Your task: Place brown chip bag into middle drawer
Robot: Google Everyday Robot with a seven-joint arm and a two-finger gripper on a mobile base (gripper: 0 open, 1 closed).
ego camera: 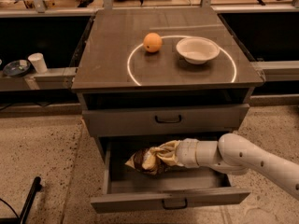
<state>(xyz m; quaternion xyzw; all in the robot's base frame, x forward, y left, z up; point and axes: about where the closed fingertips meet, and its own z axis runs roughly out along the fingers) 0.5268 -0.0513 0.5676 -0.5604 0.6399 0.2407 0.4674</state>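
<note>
The middle drawer (pixel 140 202) is pulled open under the cabinet top, showing its grey inner tray (pixel 196 179). My white arm reaches into it from the right. My gripper (pixel 164 155) is opening at the right end of the brown chip bag (pixel 142 160). The crumpled bag hangs over the left-middle of the tray, inside the drawer opening; I cannot tell if it touches the tray floor.
The twin grey drawer front (pixel 126 121) above is closed. On the cabinet top (pixel 112 55) are an orange fruit (pixel 152 42) and a white bowl (pixel 197 49). A white cup (pixel 37 62) and dark dish (pixel 15 68) sit on the left ledge. A black bar (pixel 28 200) lies on the floor, bottom left.
</note>
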